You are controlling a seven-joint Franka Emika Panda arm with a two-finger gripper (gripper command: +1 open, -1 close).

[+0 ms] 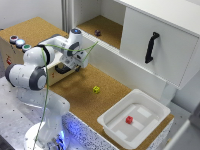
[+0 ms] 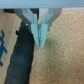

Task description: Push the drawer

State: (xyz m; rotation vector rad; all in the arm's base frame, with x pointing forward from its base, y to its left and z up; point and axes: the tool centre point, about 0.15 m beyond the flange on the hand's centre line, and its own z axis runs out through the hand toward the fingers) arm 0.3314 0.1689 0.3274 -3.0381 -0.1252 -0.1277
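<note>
The low wooden box (image 1: 11, 54) with coloured round buttons (image 1: 20, 43) stands at the exterior view's left. Its light-brown drawer (image 1: 59, 75) sticks out from the box a little, with a dark handle (image 1: 63, 69) on its front. My gripper (image 1: 80, 62) hangs just in front of the drawer, close to the handle, partly hiding it. In the wrist view the fingers (image 2: 35, 31) meet at their tips, so the gripper (image 2: 39, 43) is shut on nothing. The dark drawer part (image 2: 21, 59) lies right beside the tips; I cannot tell if they touch.
A large white cabinet door (image 1: 165, 42) with a black handle (image 1: 151, 47) stands at the back right. A white tub (image 1: 116, 125) holds a red cube (image 1: 129, 120). A yellow cube (image 1: 96, 89) lies on the cork. A small dark object (image 1: 97, 32) sits in the cabinet recess.
</note>
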